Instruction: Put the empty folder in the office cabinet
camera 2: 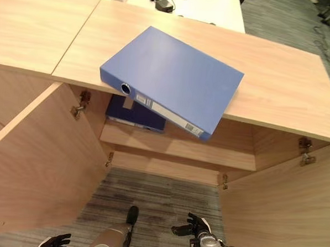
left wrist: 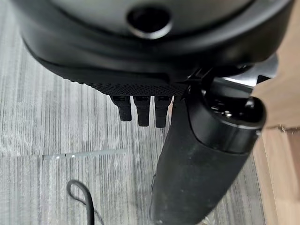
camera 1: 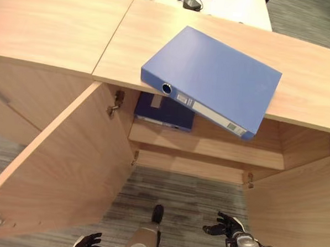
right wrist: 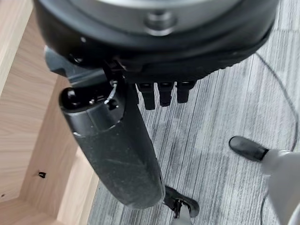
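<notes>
A blue lever-arch folder [camera 1: 214, 79] lies flat on the wooden cabinet top [camera 1: 311, 81], its spine with the round hole facing me and one corner overhanging the front edge. Below it the office cabinet stands open, and a darker blue folder [camera 1: 165, 112] lies on its inner shelf [camera 1: 219, 151]. My left hand [camera 1: 87, 243] hangs low over the carpet in front of the cabinet, fingers [left wrist: 138, 110] relaxed and holding nothing. Low on the other side, my right hand [camera 1: 223, 225] is also open and empty, its thumb [right wrist: 117, 154] standing free.
The left cabinet door [camera 1: 58, 162] swings far out toward me; the right door [camera 1: 298, 213] is open too. Grey striped carpet [camera 1: 178, 196] lies between them. Behind the cabinet is a white desk [camera 1: 243, 8] with a black adapter and cable [camera 1: 191, 2].
</notes>
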Motion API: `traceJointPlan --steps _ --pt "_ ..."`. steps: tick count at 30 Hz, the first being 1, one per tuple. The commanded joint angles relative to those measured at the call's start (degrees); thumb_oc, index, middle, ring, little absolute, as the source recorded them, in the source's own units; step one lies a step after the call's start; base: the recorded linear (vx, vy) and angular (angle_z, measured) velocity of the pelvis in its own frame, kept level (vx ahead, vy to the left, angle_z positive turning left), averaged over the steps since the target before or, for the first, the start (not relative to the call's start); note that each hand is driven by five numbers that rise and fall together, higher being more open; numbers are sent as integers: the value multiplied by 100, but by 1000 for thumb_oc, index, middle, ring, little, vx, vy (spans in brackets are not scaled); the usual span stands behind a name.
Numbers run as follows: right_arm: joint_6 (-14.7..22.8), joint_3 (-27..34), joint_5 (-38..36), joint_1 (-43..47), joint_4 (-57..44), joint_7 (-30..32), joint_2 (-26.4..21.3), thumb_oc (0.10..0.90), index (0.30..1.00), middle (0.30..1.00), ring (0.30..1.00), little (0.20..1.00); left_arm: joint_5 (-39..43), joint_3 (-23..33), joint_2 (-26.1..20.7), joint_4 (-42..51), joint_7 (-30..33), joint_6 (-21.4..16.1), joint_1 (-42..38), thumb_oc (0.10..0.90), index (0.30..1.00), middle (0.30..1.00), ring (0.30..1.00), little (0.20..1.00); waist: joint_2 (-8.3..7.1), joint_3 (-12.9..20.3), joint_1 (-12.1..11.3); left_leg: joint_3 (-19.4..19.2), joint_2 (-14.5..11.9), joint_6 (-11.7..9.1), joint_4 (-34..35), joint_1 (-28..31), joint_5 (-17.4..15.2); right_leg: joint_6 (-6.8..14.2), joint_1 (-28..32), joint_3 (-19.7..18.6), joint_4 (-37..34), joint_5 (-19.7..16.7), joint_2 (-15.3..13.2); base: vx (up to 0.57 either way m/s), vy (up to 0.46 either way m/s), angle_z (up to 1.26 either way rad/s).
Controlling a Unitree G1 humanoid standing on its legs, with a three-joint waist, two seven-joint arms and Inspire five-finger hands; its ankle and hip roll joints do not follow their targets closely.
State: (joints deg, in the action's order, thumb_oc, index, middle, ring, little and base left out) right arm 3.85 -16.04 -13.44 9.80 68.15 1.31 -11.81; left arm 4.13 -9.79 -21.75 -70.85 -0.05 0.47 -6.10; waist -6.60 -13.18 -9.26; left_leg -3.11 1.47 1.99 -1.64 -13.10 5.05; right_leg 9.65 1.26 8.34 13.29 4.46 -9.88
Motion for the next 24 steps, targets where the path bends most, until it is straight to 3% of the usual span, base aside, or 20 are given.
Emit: traceJointPlan --steps 1,2,3,5,7,8,10,11,12,13,15,19,24 --pt "-134 84 268 -110 -167 0 -294 800 900 900 900 900 281 438 -264 16 358 -469 166 800 900 900 900 900 9 261 -106 315 -242 -43 200 258 -293 535 165 399 648 -501 443 162 194 -63" --pt "-135 86 269 -108 -168 0 -294 800 900 900 900 900 281 438 -264 16 358 -469 164 800 900 900 900 900 5 250 -111 309 -238 -41 202 268 -294 535 167 395 663 -493 436 164 144 -79" --pt "-131 140 294 -76 -144 29 -274 800 900 900 900 900 252 447 -241 -28 375 -426 149 800 900 900 900 900 119 194 -77 277 -313 18 285 474 -358 535 -24 627 1238 -849 482 91 46 -34" --pt "-108 188 291 -81 -186 46 -266 800 900 900 900 900 260 465 -258 -20 376 -425 182 800 900 900 900 900 248 102 -56 244 -362 43 387 679 -399 535 -261 709 1625 -1160 503 123 66 -2" --pt "-107 220 303 -131 -212 56 -283 800 900 900 900 900 282 476 -281 -33 355 -426 179 800 900 900 900 900 283 57 -40 224 -313 34 461 875 -475 535 -267 1026 1322 -1007 154 201 64 -11" --pt "-138 218 275 -151 -186 59 -243 800 900 900 900 900 292 385 -148 -115 392 -372 -76 800 900 900 900 900 291 71 3 170 -287 -3 503 1009 -556 535 -172 1266 969 -747 -145 269 54 -11" --pt "-104 223 297 -193 -189 72 -267 800 900 900 900 900 293 367 -169 -86 357 -456 -44 800 900 900 900 900 396 92 -36 129 -420 -92 524 1058 -612 230 -237 1742 447 -358 -600 190 -16 -3" --pt "-104 221 297 -194 -189 70 -269 800 900 900 900 900 293 368 -169 -86 356 -457 -41 800 900 900 900 900 398 80 -19 146 -423 -100 523 1071 -617 224 -214 1762 453 -340 -600 156 -184 -19" --pt "-121 288 320 -215 -191 91 -316 800 900 900 900 900 284 392 -135 -103 331 -461 -8 800 900 900 900 900 383 104 51 155 -459 -215 546 1111 -681 198 -321 1528 -273 -670 -945 117 -147 -17" --pt "-122 287 320 -218 -193 91 -317 800 900 900 900 900 283 393 -134 -101 332 -461 -5 800 900 900 900 900 386 104 46 149 -462 -215 546 1116 -685 200 -315 1523 -283 -675 -941 160 -214 11" --pt "-111 332 319 -272 -234 80 -360 800 900 900 900 900 281 373 -107 -66 336 -516 23 800 900 900 900 900 309 101 154 197 -394 -292 475 1061 -701 327 -220 938 -638 -972 -967 80 -167 35" --pt "-122 342 321 -327 -231 64 -394 800 900 900 900 900 318 342 -82 -21 336 -546 29 800 900 900 900 900 272 153 160 275 -386 -358 399 991 -689 398 -112 555 -761 -1029 -899 68 -160 51" --pt "-136 248 464 -348 -167 33 -479 800 900 900 900 900 399 385 -6 -100 314 -542 47 800 900 900 900 900 344 264 28 384 -662 -589 368 1014 -616 307 271 1008 -1247 -619 -686 103 -227 2"
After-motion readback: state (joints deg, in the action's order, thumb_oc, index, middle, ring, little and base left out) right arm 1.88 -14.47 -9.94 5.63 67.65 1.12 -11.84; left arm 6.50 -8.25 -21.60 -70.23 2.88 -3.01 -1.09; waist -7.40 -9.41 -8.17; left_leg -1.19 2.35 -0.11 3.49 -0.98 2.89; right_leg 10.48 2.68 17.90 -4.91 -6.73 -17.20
